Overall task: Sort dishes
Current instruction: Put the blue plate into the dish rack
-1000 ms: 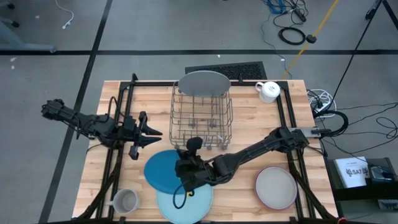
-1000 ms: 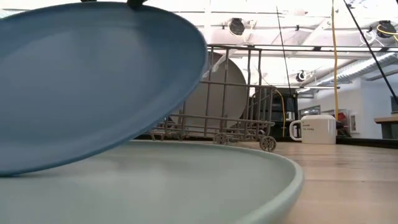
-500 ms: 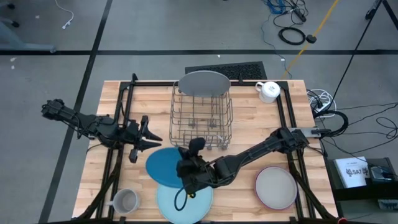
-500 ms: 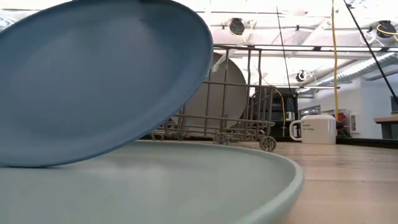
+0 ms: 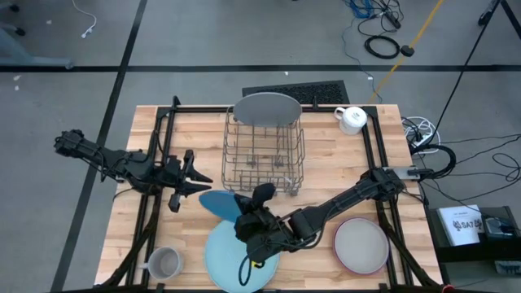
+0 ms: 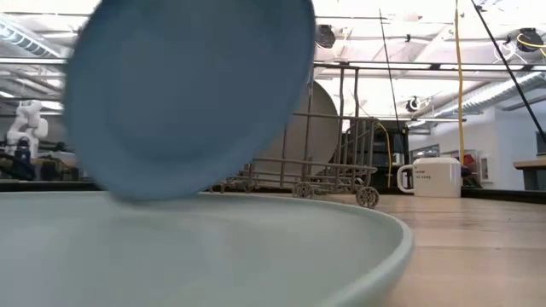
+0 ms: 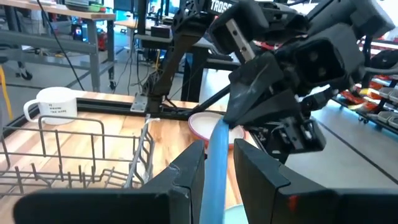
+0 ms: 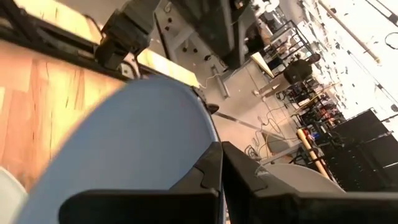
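The right gripper (image 5: pixel 259 213), clenched on the rim of the dark blue plate (image 5: pixel 218 203), tilts it up over the light blue plate (image 5: pixel 228 256); next it needs laying down there and letting go, while the half-open left gripper (image 5: pixel 195 175) waits nearby

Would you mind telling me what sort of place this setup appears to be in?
Probably a robotics lab or workshop: a wooden table on a concrete floor with loose cables, exposed ceiling ducts, and equipment-laden workbenches behind.
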